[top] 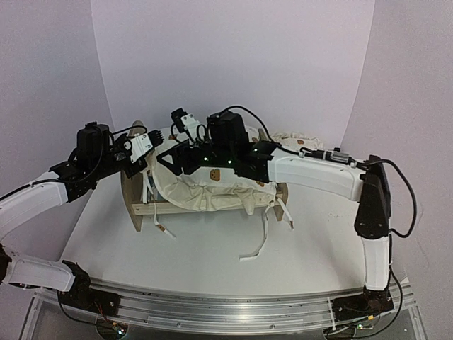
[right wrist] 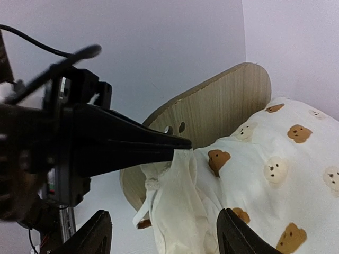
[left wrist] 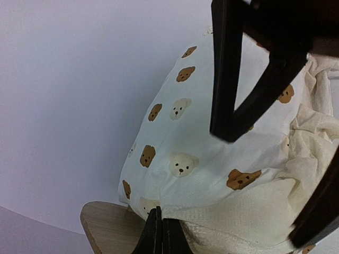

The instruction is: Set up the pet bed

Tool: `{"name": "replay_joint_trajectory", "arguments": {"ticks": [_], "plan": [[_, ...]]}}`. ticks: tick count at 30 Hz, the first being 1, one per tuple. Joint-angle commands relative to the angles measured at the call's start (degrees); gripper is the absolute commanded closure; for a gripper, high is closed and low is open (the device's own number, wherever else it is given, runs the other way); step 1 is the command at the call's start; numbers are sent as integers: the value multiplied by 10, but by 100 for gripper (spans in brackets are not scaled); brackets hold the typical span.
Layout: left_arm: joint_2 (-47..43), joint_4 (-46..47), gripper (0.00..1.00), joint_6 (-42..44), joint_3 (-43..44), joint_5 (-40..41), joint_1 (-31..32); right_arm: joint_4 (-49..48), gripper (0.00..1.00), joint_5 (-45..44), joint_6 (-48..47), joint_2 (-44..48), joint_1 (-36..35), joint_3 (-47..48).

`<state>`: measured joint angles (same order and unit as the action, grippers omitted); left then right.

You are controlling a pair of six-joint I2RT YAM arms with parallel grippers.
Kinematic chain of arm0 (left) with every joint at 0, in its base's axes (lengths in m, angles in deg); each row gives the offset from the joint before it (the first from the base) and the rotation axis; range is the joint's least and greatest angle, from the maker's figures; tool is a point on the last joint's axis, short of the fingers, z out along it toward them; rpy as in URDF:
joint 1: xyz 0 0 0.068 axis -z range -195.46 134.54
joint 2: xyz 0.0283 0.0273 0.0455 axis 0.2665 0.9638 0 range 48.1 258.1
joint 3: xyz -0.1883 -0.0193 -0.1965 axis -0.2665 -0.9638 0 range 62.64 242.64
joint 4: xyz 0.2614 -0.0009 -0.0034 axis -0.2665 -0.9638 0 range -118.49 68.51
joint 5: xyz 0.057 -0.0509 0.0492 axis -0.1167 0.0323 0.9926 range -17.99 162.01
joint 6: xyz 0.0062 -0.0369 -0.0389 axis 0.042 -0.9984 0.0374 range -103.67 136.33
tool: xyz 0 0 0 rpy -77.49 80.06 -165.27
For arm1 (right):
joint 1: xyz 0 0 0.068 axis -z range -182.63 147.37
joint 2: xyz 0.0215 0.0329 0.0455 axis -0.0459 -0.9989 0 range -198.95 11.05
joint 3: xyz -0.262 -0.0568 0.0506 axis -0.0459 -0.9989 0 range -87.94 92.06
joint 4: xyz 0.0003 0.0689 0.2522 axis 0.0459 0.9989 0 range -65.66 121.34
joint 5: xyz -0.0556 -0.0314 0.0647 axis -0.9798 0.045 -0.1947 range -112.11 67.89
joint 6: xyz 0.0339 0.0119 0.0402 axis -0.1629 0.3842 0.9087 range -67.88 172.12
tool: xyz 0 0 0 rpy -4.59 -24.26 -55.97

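Left gripper pinching the bear-print cushion's edge by the pet bed's headboard; right gripper open above the cushion.
On the white surface (top: 212,265), in front of both arm bases, white tie ribbons (top: 259,237) trail from the cushion toward the near edge. Behind them the pet bed (top: 145,205), a light-wood frame, stands mid-surface with the cream bear-print cushion (top: 212,185) rumpled over it and not lying flat. At the bed's left end, the left gripper (right wrist: 184,144) is closed tight on a fold of the cushion's edge just in front of the rounded headboard (right wrist: 225,103). The right gripper (right wrist: 164,217) hangs over the same corner with its jaws spread wide and nothing between them. A small cream bear-print pillow (top: 296,139) lies farther back, behind the right arm.
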<state>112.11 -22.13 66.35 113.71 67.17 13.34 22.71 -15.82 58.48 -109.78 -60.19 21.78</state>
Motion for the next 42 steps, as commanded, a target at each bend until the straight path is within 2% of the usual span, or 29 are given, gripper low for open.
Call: {"name": "replay_joint_trajectory", "arguments": {"ticks": [1, 3, 6, 7, 12, 14, 15, 18, 20, 22, 23, 28, 30, 33, 35, 40, 42], "plan": [[-14, 15, 100, -23, 4, -2, -3, -5, 33, 1, -28, -77, -3, 87], [-15, 15, 100, -26, 2, 0, -3, -7, 36, -7, -19, -95, -1, 103], [-18, 14, 100, -27, -1, 0, -3, -23, 47, -20, -1, -111, 1, 113], [-18, 14, 100, -27, -2, -1, -3, -30, 53, -26, 2, -114, 1, 114], [-16, 11, 100, -31, -4, -7, -4, -52, 94, -64, 14, -121, 1, 110], [-14, -3, 100, -32, 2, -11, -3, -58, 100, -99, 26, -123, 3, 109], [-13, -15, 91, -37, 8, -17, -4, -62, 100, -116, 33, -125, 4, 109], [-16, -65, 55, -93, 28, -28, -3, -82, 100, -156, 50, -129, 4, 110], [-27, -95, 45, -169, 40, -28, -4, -97, 100, -169, 56, -132, 4, 115], [-45, -120, 45, -264, 40, -28, -4, -102, 100, -182, 59, -131, 4, 117], [-58, -126, 48, -306, 34, -30, -3, -105, 100, -186, 59, -129, 5, 117], [-108, -142, 62, -382, -33, -62, -3, -114, 100, -165, 62, -126, 5, 122], [-110, -160, 63, -391, -53, -72, -3, -115, 100, -162, 64, -126, 5, 122], [-110, -162, 55, -370, -85, -107, -3, -117, 100, -162, 66, -124, 5, 119], [-103, -147, 53, -357, -106, -98, -3, -117, 100, -160, 66, -122, 5, 116], [-58, -108, 62, -346, -105, -35, -3, -120, 100, -156, 61, -112, 5, 107], [-42, -104, 62, -347, -102, -22, -3, -121, 100, -153, 59, -109, 5, 104]]}}
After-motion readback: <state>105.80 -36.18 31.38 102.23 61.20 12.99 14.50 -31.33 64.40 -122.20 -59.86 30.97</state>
